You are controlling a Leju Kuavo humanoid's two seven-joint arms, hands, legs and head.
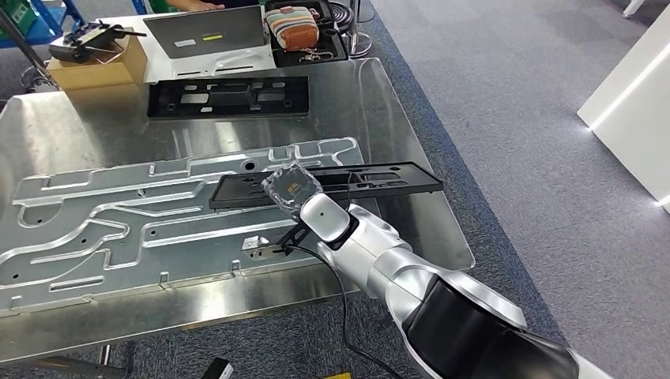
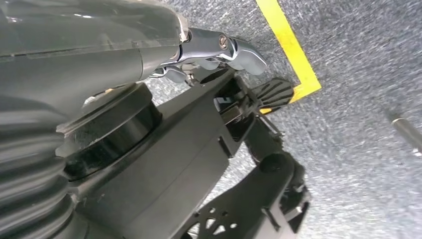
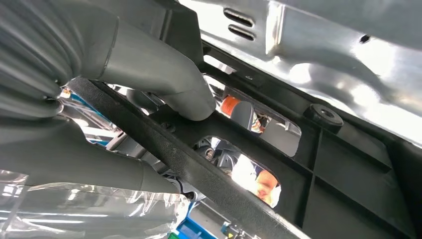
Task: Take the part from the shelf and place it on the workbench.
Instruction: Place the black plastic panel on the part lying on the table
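Right hand (image 1: 291, 188) grasps long black plastic part (image 1: 371, 178) | part lies across stamped metal panel (image 1: 118, 229) on steel workbench (image 1: 379, 103) | left hand (image 2: 219, 55) state: cannot tell.

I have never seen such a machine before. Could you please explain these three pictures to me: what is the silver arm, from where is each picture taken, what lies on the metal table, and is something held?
The silver arm belongs to a two-legged humanoid robot. The wide picture comes from a camera high on its body, looking down at a steel workbench.

There the right hand grips a long black plastic part, holding it over a large stamped metal sheet on the bench. A second similar black part lies farther back, beside a cardboard box and a laptop.

The other two pictures come from cameras at the wrists. The right wrist view shows the grey thumb pressing on that same black part. The left wrist view looks down at grey carpet with yellow tape; the left hand there holds nothing, its fingers curled.
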